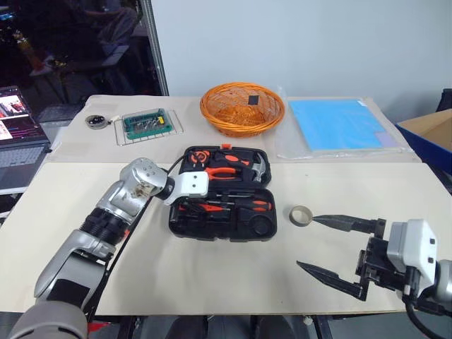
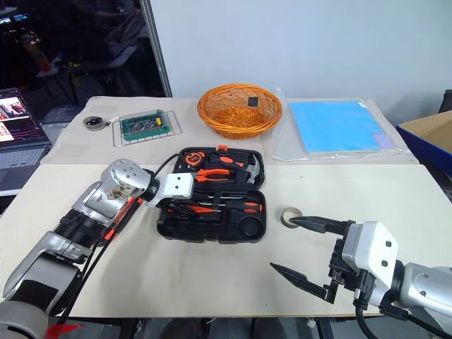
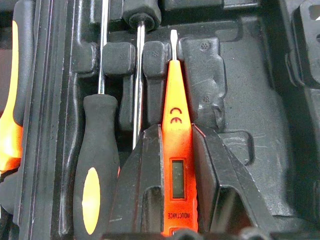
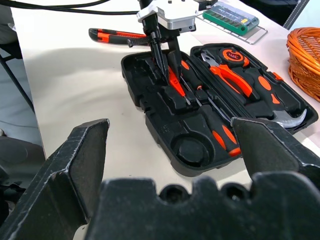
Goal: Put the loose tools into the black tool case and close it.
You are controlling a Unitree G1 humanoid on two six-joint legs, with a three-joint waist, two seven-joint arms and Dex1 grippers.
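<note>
One open black tool case (image 1: 220,224) holds two seated screwdrivers (image 3: 97,165); left gripper (image 3: 177,165) clamps one orange tester screwdriver (image 3: 176,135); right gripper (image 1: 321,244) spread, beside one tape roll (image 1: 301,215).

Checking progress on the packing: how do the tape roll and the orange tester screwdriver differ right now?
The tape roll lies loose on the table, right of the black tool case; the orange tester screwdriver is inside the case. The left gripper clamps the screwdriver; the open right gripper, near the roll, holds nothing.

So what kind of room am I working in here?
Probably a lab or workshop bench: a green box of small bits on a wire rack, an open laptop at the table's side, and a cardboard box opposite.
</note>
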